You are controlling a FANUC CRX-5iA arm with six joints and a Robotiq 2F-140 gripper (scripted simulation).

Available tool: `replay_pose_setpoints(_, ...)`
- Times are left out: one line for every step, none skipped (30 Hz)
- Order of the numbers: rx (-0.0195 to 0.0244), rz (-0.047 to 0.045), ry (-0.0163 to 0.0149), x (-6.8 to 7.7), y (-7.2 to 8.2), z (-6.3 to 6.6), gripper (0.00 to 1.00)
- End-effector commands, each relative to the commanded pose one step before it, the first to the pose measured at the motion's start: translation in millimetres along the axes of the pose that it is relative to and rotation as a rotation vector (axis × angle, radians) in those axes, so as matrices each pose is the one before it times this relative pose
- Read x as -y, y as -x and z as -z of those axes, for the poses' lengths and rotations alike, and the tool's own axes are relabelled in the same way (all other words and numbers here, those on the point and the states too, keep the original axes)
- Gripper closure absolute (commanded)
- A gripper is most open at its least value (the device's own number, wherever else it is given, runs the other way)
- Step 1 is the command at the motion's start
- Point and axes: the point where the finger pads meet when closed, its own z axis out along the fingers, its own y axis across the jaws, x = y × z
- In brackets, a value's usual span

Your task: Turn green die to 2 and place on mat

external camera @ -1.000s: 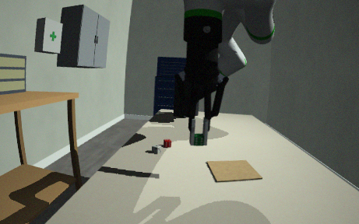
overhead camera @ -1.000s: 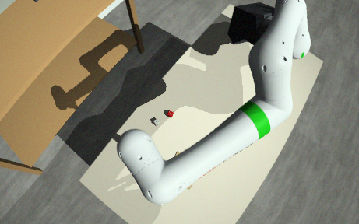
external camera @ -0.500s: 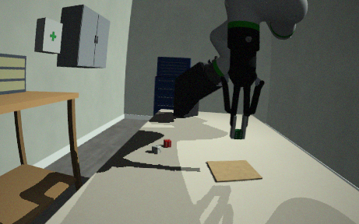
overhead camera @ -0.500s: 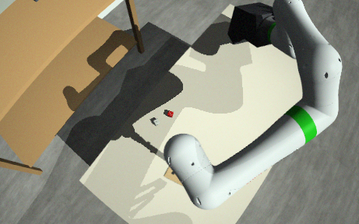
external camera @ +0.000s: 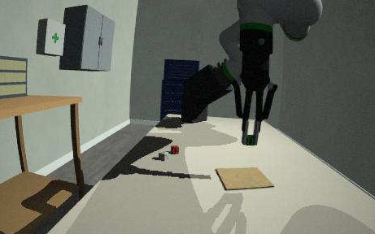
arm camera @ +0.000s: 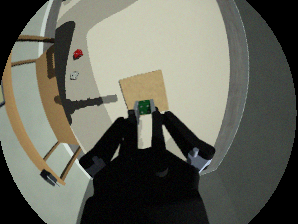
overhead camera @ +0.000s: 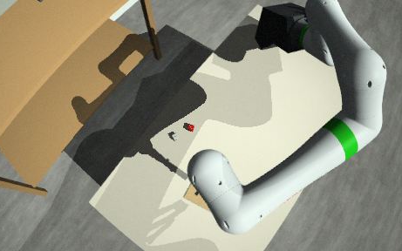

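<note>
Nearest us in the exterior view, the tan mat (overhead camera: 197, 201) (external camera: 245, 179) (arm camera: 142, 85) lies on the pale table (overhead camera: 304, 87) (external camera: 304, 175) (arm camera: 175, 40). Our gripper (external camera: 250, 140) (arm camera: 144, 105) pinches the green die (external camera: 250, 140) (arm camera: 144, 106) above the table, off the mat. Farther back we see the white die (overhead camera: 174, 137) (external camera: 163, 156) (arm camera: 74, 75), then the red die (overhead camera: 190, 127) (external camera: 175, 149) (arm camera: 78, 53), both well apart from the mat.

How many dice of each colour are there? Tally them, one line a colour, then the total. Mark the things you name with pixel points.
Green: 1, the die (external camera: 250, 140) (arm camera: 144, 107) between the gripper's (external camera: 250, 142) (arm camera: 145, 107) fingers
Red: 1, the red die (overhead camera: 190, 127) (external camera: 175, 149) (arm camera: 78, 54)
White: 1, the white die (overhead camera: 174, 137) (external camera: 163, 156) (arm camera: 74, 75)
Total: 3 dice
</note>
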Motion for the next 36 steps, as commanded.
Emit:
replay_pose_setpoints(0.0005, -0.00012, -0.00023, 0.12, 0.18, -2.04, 0.79)
replay_pose_setpoints(-0.00005, -0.00001, -0.00005, 0.0, -0.01, -1.67, 0.79)
replay_pose_setpoints(0.0, 0.0, 0.0, 0.0, 0.01, -2.11, 0.79)
replay_pose_setpoints(0.0, 0.0, 0.0, 0.0, 0.0, -2.52, 0.79)
replay_pose_setpoints(0.0, 0.0, 0.0, 0.0, 0.01, -2.94, 0.79)
replay_pose_setpoints(0.0, 0.0, 0.0, 0.0, 0.01, -3.33, 0.79)
replay_pose_setpoints(0.0, 0.0, 0.0, 0.0, 0.0, -3.69, 0.79)
replay_pose_setpoints(0.0, 0.0, 0.0, 0.0, 0.01, -4.03, 0.79)
replay_pose_setpoints(0.0, 0.0, 0.0, 0.0, 0.01, -4.32, 0.79)
replay_pose_setpoints(0.0, 0.0, 0.0, 0.0, 0.01, -4.57, 0.79)
replay_pose_setpoints(0.0, 0.0, 0.0, 0.0, 0.01, -4.76, 0.79)
replay_pose_setpoints(0.0, 0.0, 0.0, 0.0, 0.01, -4.9, 0.79)
replay_pose_setpoints(0.0, 0.0, 0.0, 0.0, 0.01, -4.98, 0.79)
replay_pose_setpoints(0.0, 0.0, 0.0, 0.0, 0.0, 0.0, 0.79)
replay_pose_setpoints(0.0, 0.0, 0.0, 0.0, 0.0, 0.0, 0.79)
replay_pose_setpoints(0.0, 0.0, 0.0, 0.0, 0.01, -5.0, 0.79)
replay_pose_setpoints(0.0, 0.0, 0.0, 0.0, 0.01, -4.96, 0.79)
replay_pose_setpoints(0.0, 0.0, 0.0, 0.0, 0.01, -4.86, 0.79)
replay_pose_setpoints(0.0, 0.0, 0.0, 0.0, 0.01, -4.69, 0.79)
replay_pose_setpoints(0.0, 0.0, 0.0, 0.0, 0.01, -4.47, 0.79)
replay_pose_setpoints(0.0, 0.0, 0.0, 0.0, 0.01, -4.2, 0.79)
replay_pose_setpoints(0.0, 0.0, 0.0, 0.0, 0.01, -3.88, 0.79)
replay_pose_setpoints(0.0, 0.0, 0.0, 0.0, 0.0, -3.51, 0.79)
replay_pose_setpoints(0.0, 0.0, 0.0, 0.0, 0.01, -3.12, 0.79)
replay_pose_setpoints(0.0, 0.0, 0.0, 0.0, 0.01, -2.69, 0.79)
replay_pose_setpoints(0.0, 0.0, 0.0, 0.0, 0.0, -2.26, 0.79)
replay_pose_setpoints(0.0, 0.0, 0.0, 0.0, 0.0, -1.82, 0.79)
replay_pose_setpoints(0.0, 0.0, 0.0, 0.0, 0.0, -1.4, 0.79)
replay_pose_setpoints(0.0, 0.0, 0.0, 0.0, 0.0, -1.0, 0.79)
replay_pose_setpoints(0.0, 0.0, 0.0, 0.0, 0.0, -0.64, 0.79)
replay_pose_setpoints(0.0, 0.0, 0.0, 0.0, 0.0, 0.0, 0.79)
replay_pose_setpoints(0.0, 0.0, 0.0, 0.0, 0.0, 0.0, 0.79)
replay_pose_setpoints(0.0, 0.0, 0.0, 0.0, 0.0, -0.35, 0.79)
replay_pose_setpoints(0.0, 0.0, 0.0, 0.0, 0.0, -0.14, 0.79)
replay_pose_setpoints(0.0, 0.0, 0.0, 0.0, 0.0, -0.02, 0.79)
replay_pose_setpoints(0.0, 0.0, 0.0, 0.0, 0.0, 0.0, 0.79)
